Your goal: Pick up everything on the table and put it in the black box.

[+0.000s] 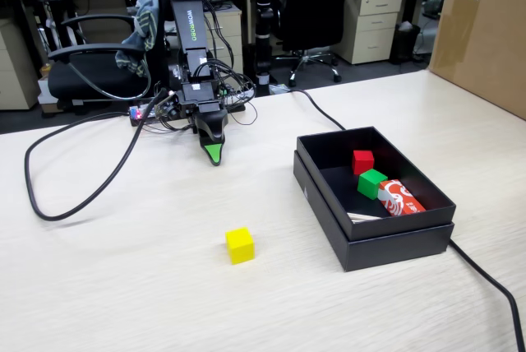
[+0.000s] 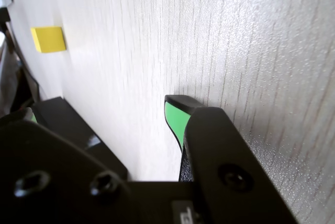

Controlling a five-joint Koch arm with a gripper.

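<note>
Hovering my green-tipped end effector [image 1: 214,155] low over the light beige wood-grain surface [image 1: 123,286]; whether it is parted or closed, I cannot tell.
The small bright yellow cube [image 1: 240,245] sits apart, left of the shallow matte black cardboard box [image 1: 394,241] in the fixed view.

We see a bright yellow cube [image 1: 240,245] at lower centre of the fixed view, plain on every face; it shows again as a yellow block [image 2: 48,39] at the upper left of the wrist view. The table [image 1: 123,286] is pale beige with fine wood grain. The box [image 1: 394,245] at right is matte black; inside it we see a red cube [image 1: 362,161], a green cube [image 1: 372,183] and a red packet [image 1: 400,197] with white markings. The gripper [image 1: 214,155] is black with a green tip. A brown carton [image 1: 485,31] fills the upper right.
</note>
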